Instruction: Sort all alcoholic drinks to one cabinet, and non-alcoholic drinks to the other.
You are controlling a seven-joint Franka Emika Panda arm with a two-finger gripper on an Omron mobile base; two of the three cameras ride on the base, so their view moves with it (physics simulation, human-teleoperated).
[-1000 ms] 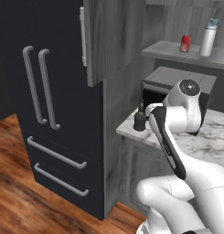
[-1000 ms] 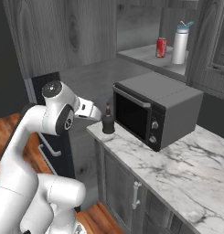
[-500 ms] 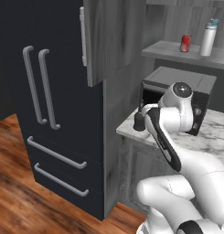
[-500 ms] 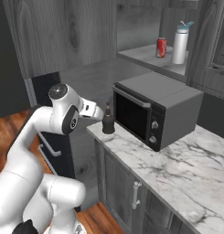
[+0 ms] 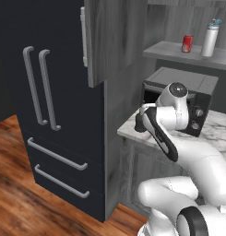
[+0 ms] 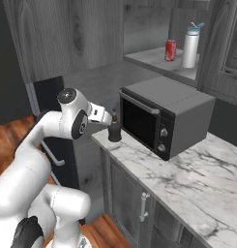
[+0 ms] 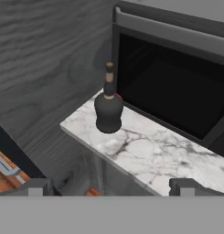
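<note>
On the marble desk [image 7: 145, 151], at its left end near the wooden wall, the squat dark bottle [image 7: 108, 109] stands upright just in front of the microwave [image 6: 163, 118]. Gripper [image 7: 109, 186] hovers short of it with its jaws spread wide, holding nothing, well apart from the bottle. Up on the shelf [image 6: 154, 60] above the microwave, the red soda can [image 6: 171, 50] and the pale-grey bottle with blue cap [image 6: 191, 46] stand side by side, near each other.
</note>
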